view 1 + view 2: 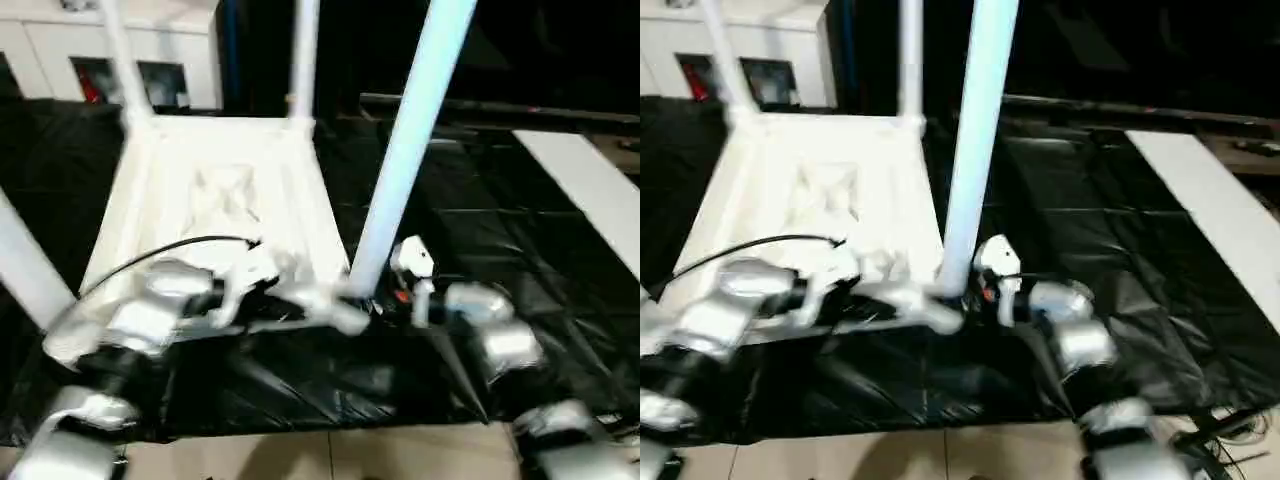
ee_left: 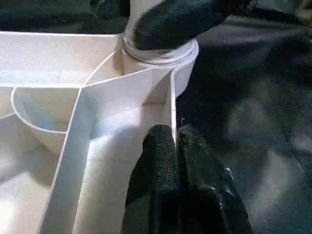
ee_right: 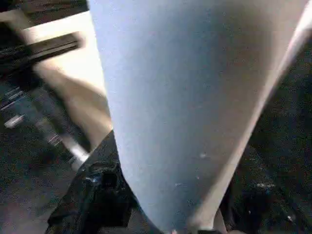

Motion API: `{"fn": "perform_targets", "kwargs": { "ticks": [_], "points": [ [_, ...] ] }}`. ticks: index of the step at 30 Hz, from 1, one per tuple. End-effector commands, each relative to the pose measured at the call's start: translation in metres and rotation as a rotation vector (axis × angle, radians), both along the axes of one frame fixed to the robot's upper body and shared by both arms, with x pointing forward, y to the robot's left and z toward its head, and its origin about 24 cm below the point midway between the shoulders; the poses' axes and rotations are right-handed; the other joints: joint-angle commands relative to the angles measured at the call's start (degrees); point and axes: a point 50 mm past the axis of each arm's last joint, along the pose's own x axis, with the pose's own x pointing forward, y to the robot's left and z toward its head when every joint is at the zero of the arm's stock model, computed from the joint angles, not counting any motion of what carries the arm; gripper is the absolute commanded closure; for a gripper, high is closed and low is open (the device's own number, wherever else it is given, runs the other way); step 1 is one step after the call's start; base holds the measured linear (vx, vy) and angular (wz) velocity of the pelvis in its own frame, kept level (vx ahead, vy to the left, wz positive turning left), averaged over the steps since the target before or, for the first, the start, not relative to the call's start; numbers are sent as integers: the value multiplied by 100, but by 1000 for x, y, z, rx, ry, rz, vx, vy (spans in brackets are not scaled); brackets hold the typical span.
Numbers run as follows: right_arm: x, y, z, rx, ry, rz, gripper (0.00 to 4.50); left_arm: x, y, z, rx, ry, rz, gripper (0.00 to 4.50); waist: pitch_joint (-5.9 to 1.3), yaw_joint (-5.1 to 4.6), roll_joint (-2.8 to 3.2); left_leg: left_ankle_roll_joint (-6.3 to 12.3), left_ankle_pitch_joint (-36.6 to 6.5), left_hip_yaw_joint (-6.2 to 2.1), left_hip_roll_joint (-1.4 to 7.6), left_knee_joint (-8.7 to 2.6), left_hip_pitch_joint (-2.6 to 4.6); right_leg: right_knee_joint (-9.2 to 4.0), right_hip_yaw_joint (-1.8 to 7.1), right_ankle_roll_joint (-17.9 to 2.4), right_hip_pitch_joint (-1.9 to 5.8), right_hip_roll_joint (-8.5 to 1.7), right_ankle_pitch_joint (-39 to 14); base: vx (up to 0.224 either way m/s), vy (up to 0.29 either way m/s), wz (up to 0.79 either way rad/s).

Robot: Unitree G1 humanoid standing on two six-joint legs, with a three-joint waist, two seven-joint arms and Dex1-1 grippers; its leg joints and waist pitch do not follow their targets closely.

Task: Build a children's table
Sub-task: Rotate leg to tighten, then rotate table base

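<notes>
1. The children's table point(image 1: 215, 200) lay upside down in the centre-left of the left eye view, ribbed underside up, on the black-covered work table point(image 1: 520, 260).
2. We counted legs standing up from its corners: two at the far corners in the upper part of the frame, one cut off at the left edge, and the near-right leg point(image 1: 405, 150) rising toward the top centre.
3. That near-right leg stood in its corner socket point(image 2: 161, 53), its collar meeting the socket's rim in the left wrist view; whether it was fully seated we could not tell.
4. The left gripper point(image 2: 176, 141) was closed, its two black fingers pinched on the thin side wall of the top just beside that socket, steadying the piece.
5. The right gripper point(image 1: 385, 295) sat at the base of the near-right leg, its fingers apparently wrapped round the tube, though blur left the contact itself uncertain.
6. We judged the plastic light, stiff and smooth, so the tube could slip in a loose grip; low, near the socket, looked the best hold, and the thin ribs looked liable to flex if squeezed hard.
7. A white board point(image 1: 590, 190) lay at the right edge, well apart.
</notes>
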Motion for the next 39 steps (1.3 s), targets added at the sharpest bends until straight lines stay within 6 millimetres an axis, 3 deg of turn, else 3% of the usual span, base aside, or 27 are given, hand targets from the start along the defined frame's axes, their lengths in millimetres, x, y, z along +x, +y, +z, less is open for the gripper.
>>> {"fn": "perform_targets", "kwargs": {
  "ticks": [1,2,4,8,10,11,13,19,20,23,27,28,32,34,36,39],
  "points": [
    [-8,33,-26,3,144,-126,253,0,-43,1,-84,-17,-5,450,-214,17,67,-55,-1739,-6,41,-451,-12,-637,257,-666,166,-333,-2744,0,0,0],
    [-7,40,-26,5,154,-169,254,0,-50,1,-91,-23,7,450,-203,-9,54,-122,-1842,-32,21,-468,-23,-671,229,-524,165,-337,-3098,0,0,0],
    [-6,46,-25,6,156,-183,254,0,-55,1,-95,-25,11,450,-209,-25,60,-135,-1904,-50,18,-471,-32,-682,215,-436,168,-337,-3227,0,0,0],
    [3,83,-3,71,118,-164,254,-2,-71,3,-84,-60,-2,450,-226,-50,83,-47,-2031,-41,13,-474,-16,-687,221,-484,130,-304,-2878,0,0,0],
    [3,82,0,58,83,-150,254,-3,-69,3,-85,-58,-16,450,-223,-59,55,-20,-2043,-35,16,-476,-23,-685,224,-515,130,-298,-2793,0,0,0],
    [4,80,0,52,68,-151,254,-3,-67,3,-84,-59,-22,450,-225,-53,72,-7,-2031,-34,20,-479,-23,-673,230,-547,132,-303,-2723,0,0,0],
    [4,76,0,54,67,-141,198,-3,-63,4,-80,-70,-26,450,-225,-57,71,12,-2015,-29,20,-482,-28,-671,234,-574,133,-302,-2652,0,0,0],
    [0,36,-3,-12,24,-80,149,-2,-44,6,-78,-93,-33,450,-234,-16,66,121,-1745,5,28,-480,-36,-656,258,-678,166,-300,-2289,0,0,0],
    [-2,23,-1,-34,1,-52,140,-2,-39,7,-79,-97,-31,450,-244,42,55,201,-1583,23,42,-467,-41,-627,266,-733,196,-298,-2013,0,0,0],
    [-5,0,6,-51,-36,-2,129,-2,-33,8,-92,-109,-17,450,-269,89,69,281,-1296,55,44,-442,-32,-573,281,-923,201,-294,-1488,0,0,0],
    [-9,-20,14,-50,-55,57,129,-3,-28,8,-102,-113,5,450,-302,147,83,432,-756,68,53,-406,-66,-463,273,-1197,274,-275,-557,0,0,0],
    [-17,-36,19,-79,-58,144,129,-5,-24,13,-174,-73,48,450,-314,178,92,479,-580,66,54,-391,-80,-407,265,-1321,320,-272,-147,0,0,0],
    [-24,-47,23,-117,-59,212,123,-8,-20,19,-214,-93,87,409,-351,193,88,751,-160,74,49,-340,-93,-333,246,-1611,339,-250,763,0,0,0],
    [-29,-55,24,-151,-51,246,123,-14,-13,22,-218,-97,112,405,-339,173,59,800,-165,62,60,-348,-121,-333,234,-1627,369,-272,686,0,0,0],
    [-32,-61,25,-171,-40,271,123,-21,-4,25,-221,-103,137,372,-313,166,56,764,-393,79,65,-354,-100,-384,238,-1568,339,-281,202,0,0,0],
    [-36,-66,26,-189,-26,294,123,-32,9,31,-229,-103,151,361,-284,166,67,596,-680,73,81,-380,-87,-431,240,-1422,321,-281,-405,0,0,0]
  ]
}}
